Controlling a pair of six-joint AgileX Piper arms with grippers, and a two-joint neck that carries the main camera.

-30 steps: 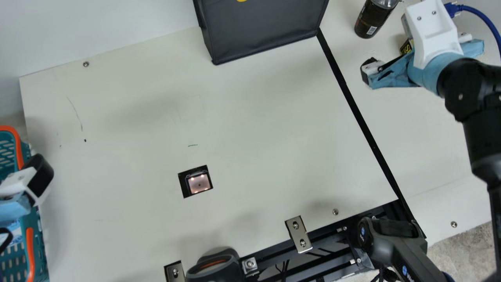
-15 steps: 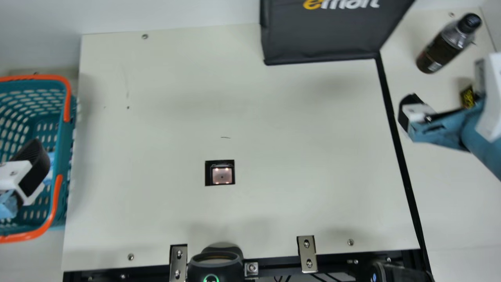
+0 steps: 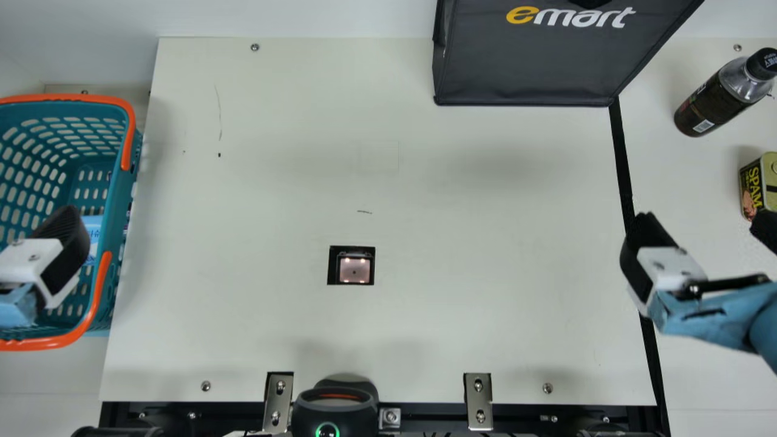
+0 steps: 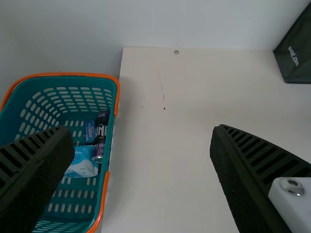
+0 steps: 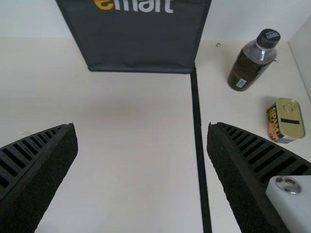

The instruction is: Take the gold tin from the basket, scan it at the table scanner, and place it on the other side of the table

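The gold tin (image 3: 753,185) with a black and yellow side stands on the table's right part, beyond the black strip. In the right wrist view the tin (image 5: 286,120) is outside my right gripper's (image 5: 142,136) fingers. My right gripper (image 3: 704,240) is over the strip, nearer the table's front than the tin, open and holding nothing. My left gripper (image 3: 37,264) hangs over the teal basket (image 3: 114,200) in the main view; in its wrist view the left gripper (image 4: 142,141) is open and empty. The square table scanner (image 3: 354,269) lies in the middle of the table.
A dark bottle (image 3: 715,106) stands behind the tin. At the back is a black bag (image 3: 534,67). A handheld scanner (image 3: 335,409) sits at the front edge. The basket holds a dark can (image 4: 100,138) and a blue and white pack (image 4: 82,162).
The camera has turned. My right gripper has drawn back from the tin toward the front and left, uncovering it. The left gripper remains near the basket.
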